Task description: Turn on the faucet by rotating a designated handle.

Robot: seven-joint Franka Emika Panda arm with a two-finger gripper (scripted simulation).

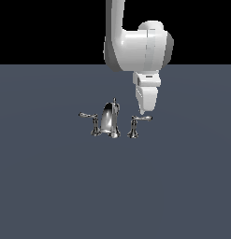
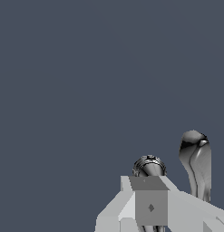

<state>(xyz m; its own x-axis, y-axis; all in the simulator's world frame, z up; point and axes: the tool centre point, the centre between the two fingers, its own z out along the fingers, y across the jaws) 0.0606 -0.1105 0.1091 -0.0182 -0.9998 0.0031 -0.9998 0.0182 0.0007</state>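
Where tool (image 1: 144, 112) tips meet, chrome handle (image 1: 137, 122) lever; tool's gap untellable; curved spout (image 1: 110, 119) beside.

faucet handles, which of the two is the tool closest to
The handle on the exterior view's right, its lever pointing right. The tool hangs just over that lever's tip, while the twin handle sits beyond the spout.
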